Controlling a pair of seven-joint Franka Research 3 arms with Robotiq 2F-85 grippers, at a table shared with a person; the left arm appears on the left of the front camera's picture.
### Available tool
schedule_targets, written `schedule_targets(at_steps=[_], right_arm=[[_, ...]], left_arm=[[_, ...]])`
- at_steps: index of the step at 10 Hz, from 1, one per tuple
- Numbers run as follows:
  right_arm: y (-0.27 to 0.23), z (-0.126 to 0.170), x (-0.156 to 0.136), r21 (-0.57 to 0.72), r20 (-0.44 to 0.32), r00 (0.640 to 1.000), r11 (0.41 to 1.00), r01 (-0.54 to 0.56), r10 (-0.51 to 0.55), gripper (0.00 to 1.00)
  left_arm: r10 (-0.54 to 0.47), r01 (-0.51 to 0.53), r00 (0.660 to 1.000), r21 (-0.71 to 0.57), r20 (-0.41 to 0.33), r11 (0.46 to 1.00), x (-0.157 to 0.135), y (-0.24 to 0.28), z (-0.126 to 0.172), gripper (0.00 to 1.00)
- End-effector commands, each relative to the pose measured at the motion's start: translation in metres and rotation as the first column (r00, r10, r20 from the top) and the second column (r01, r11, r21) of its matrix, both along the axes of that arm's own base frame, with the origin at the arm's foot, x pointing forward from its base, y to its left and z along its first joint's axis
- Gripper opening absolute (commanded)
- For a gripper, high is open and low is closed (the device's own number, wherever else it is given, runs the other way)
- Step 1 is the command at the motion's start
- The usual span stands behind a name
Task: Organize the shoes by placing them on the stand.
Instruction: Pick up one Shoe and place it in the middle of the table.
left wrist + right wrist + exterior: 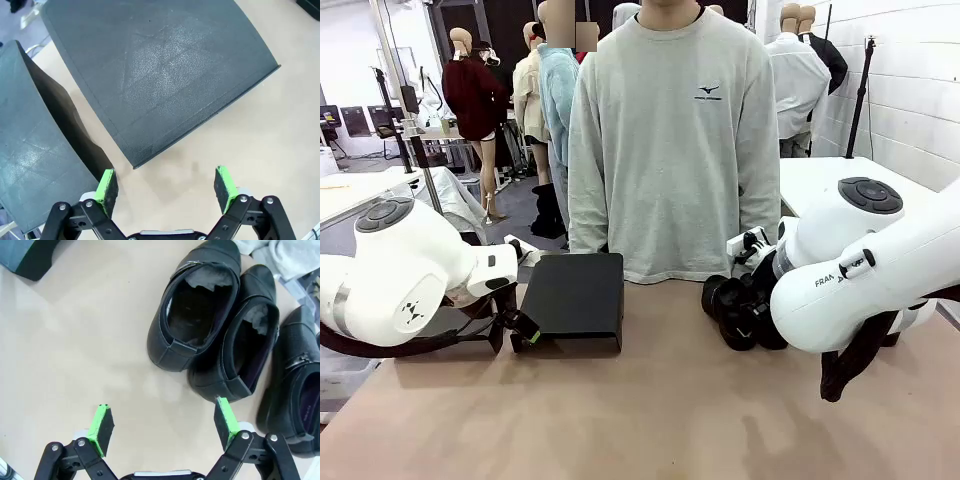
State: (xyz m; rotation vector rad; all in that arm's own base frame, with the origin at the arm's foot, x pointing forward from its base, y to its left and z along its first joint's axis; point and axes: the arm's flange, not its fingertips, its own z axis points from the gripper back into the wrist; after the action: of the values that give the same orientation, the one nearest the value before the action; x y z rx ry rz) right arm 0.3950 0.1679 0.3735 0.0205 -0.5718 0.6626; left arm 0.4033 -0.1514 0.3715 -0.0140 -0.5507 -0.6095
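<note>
Black shoes (200,305) sit bunched on the right of the worktop (75,340), just ahead of the right arm's wide, empty jaws. Their heels face the jaws and their toes point away, so that arm is nearer. The left arm's jaws, also wide and empty, hover beside the stand (160,75) on the left.

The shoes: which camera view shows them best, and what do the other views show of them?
The right wrist view: it looks down on three black shoes side by side on the table, openings clear. The front view gives a dark cluster partly behind the right arm. The left wrist view faces the stand.
</note>
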Motion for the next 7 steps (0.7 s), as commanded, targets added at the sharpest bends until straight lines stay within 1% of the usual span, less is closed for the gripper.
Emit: schedule_targets(at_steps=[1, 7], right_arm=[[0.0000, 0.0000, 0.0000, 0.000, 0.000, 1.000, 1.000, 0.000, 0.000, 1.00], [0.0000, 0.0000, 0.0000, 0.000, 0.000, 1.000, 1.000, 0.000, 0.000, 1.00]], left_arm=[[0.000, 0.000, 1.000, 0.000, 0.000, 1.000, -0.0001, 0.0000, 0.0000, 1.00], [0.000, 0.000, 1.000, 0.000, 0.000, 1.000, -0.0001, 0.0000, 0.0000, 1.00]])
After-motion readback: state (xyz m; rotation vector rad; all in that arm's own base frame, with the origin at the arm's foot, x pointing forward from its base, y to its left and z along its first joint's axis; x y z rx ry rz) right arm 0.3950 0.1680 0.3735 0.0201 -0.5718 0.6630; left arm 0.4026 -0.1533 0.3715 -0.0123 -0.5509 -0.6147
